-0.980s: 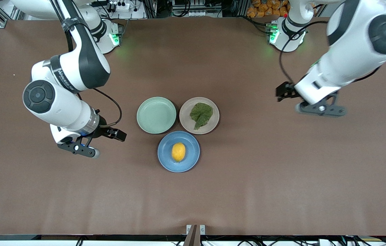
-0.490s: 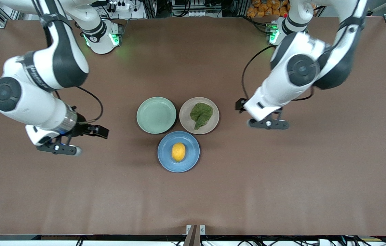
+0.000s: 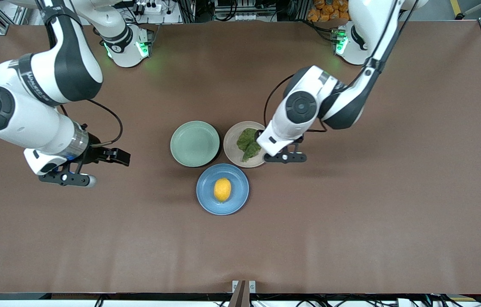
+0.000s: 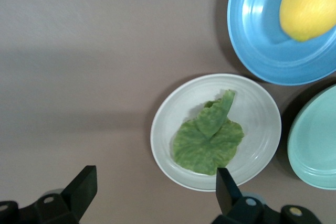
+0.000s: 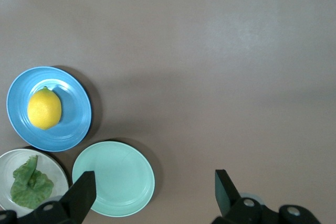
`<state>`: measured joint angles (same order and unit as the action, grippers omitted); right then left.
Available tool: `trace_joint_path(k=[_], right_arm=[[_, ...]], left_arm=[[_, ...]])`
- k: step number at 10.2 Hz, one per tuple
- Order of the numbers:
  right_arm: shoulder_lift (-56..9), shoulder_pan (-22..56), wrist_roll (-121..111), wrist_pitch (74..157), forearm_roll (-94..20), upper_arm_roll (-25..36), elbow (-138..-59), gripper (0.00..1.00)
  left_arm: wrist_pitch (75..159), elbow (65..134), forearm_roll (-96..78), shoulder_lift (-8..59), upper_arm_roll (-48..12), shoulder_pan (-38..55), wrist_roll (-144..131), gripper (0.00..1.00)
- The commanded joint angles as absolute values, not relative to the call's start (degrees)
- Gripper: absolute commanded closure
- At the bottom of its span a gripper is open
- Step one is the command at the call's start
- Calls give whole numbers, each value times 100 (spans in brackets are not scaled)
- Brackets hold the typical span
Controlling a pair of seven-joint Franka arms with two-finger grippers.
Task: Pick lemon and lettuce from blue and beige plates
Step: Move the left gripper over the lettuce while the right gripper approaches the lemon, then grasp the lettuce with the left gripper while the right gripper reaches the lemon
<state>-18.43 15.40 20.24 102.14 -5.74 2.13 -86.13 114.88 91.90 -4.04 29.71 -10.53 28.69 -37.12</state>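
The yellow lemon [image 3: 222, 189] lies on the blue plate [image 3: 205, 189], the plate nearest the front camera. The crinkled green lettuce [image 3: 249, 142] lies on the beige plate [image 3: 231, 147]. My left gripper [image 3: 285, 157] hangs open over that plate's edge toward the left arm's end. In the left wrist view, the left gripper [image 4: 155, 190] has one finger over the beige plate's rim [image 4: 163, 129], beside the lettuce [image 4: 209, 142], and the other over bare table. My right gripper [image 3: 66, 178] is open and empty over bare table toward the right arm's end. The right wrist view shows the lemon [image 5: 44, 108] far from the right gripper [image 5: 155, 187].
An empty mint-green plate [image 3: 194, 143] sits beside the beige plate, toward the right arm's end, and is close to the other two plates. The brown table mat [image 3: 351, 221] spreads wide around the three plates. Both arm bases stand at the table's edge farthest from the front camera.
The left arm has swung in from its end of the table to the beige plate's edge. The right arm has drawn away from the plates toward its own end. Both grippers stayed open.
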Motion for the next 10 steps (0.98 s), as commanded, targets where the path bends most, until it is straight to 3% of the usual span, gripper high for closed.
trace_joint_path(k=[1, 6, 10], right_arm=[[-2117, 1748, 2547, 10370, -606, 185, -8500, 0], [-2714, 2135, 3742, 11423, -650, 158, -8446, 0], [-3557, 2548, 4709, 12215, -633, 141, -8043, 0]], left_arm=[[11496, 9070, -396, 3277, -967, 3171, -4112, 0], [12190, 9070, -185, 3901, -958, 3656, -4622, 0], [12559, 9070, -97, 4279, -940, 3849, -4614, 0]])
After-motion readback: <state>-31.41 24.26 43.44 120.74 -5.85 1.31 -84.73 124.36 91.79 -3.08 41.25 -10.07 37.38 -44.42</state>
